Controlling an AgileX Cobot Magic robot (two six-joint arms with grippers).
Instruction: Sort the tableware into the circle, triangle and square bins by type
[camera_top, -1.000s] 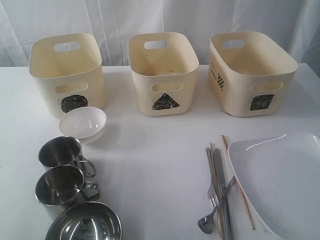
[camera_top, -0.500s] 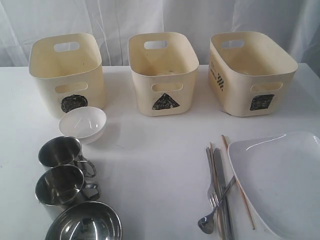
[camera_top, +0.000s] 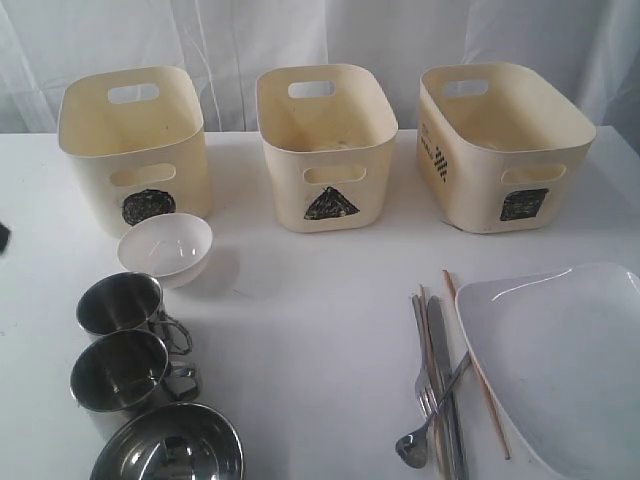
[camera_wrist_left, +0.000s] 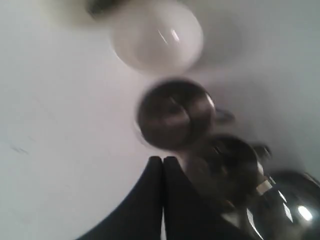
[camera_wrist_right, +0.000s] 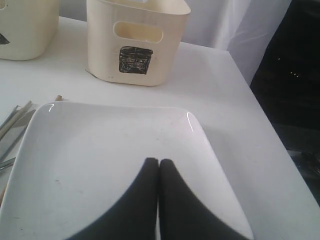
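Lying lengthwise toward the cream bins (camera_top: 327, 150), knife (camera_top: 438, 340) and chopsticks (camera_top: 478, 370) sit beside the white plate (camera_wrist_right: 100, 150) under the right pincer (camera_wrist_right: 158, 162), pressed together; left pincer (camera_wrist_left: 162, 160), likewise closed, overhangs a steel mug (camera_wrist_left: 175, 112).

The round steel bowl (camera_top: 168, 447), the large white rounded-square plate (camera_top: 560, 360) and the metal knife (camera_top: 445, 390) run off the exterior view's edges. The left wrist view is blurred, smearing one steel mug (camera_wrist_left: 172, 114), the second steel mug (camera_wrist_left: 227, 162) and the small white bowl (camera_wrist_left: 157, 35). A dark sliver (camera_top: 3, 237) at the exterior view's left edge is too small to identify.
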